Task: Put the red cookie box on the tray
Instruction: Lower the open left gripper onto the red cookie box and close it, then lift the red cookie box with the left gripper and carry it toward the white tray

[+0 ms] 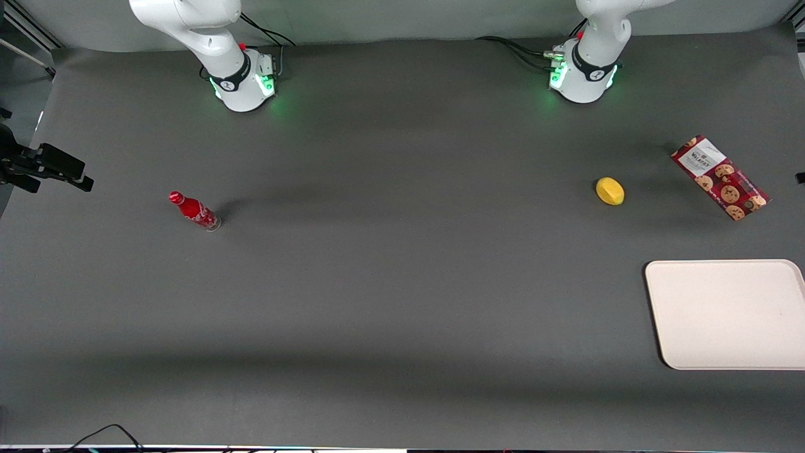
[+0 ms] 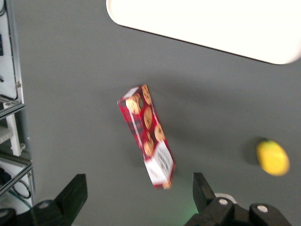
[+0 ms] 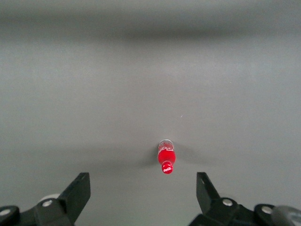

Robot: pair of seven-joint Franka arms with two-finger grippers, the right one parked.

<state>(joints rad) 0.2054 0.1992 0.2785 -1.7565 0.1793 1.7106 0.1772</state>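
Dark grey table covering [image 1: 390,283] carries every item. Landmark: the tray [image 1: 729,314], toward the working arm's end. Farther from the front camera than the tray, and apart from it, the red cookie box [image 1: 719,177] lies flat, a lemon [image 1: 610,191] near it. A red bottle [image 1: 194,210] stands toward the parked arm's end. The gripper [image 2: 139,197] hangs off to the side of the box, jaws wide apart, holding nothing.

Tray [image 1: 729,314] cut by frame edge; gripper [image 2: 138,200] unseen in front view.
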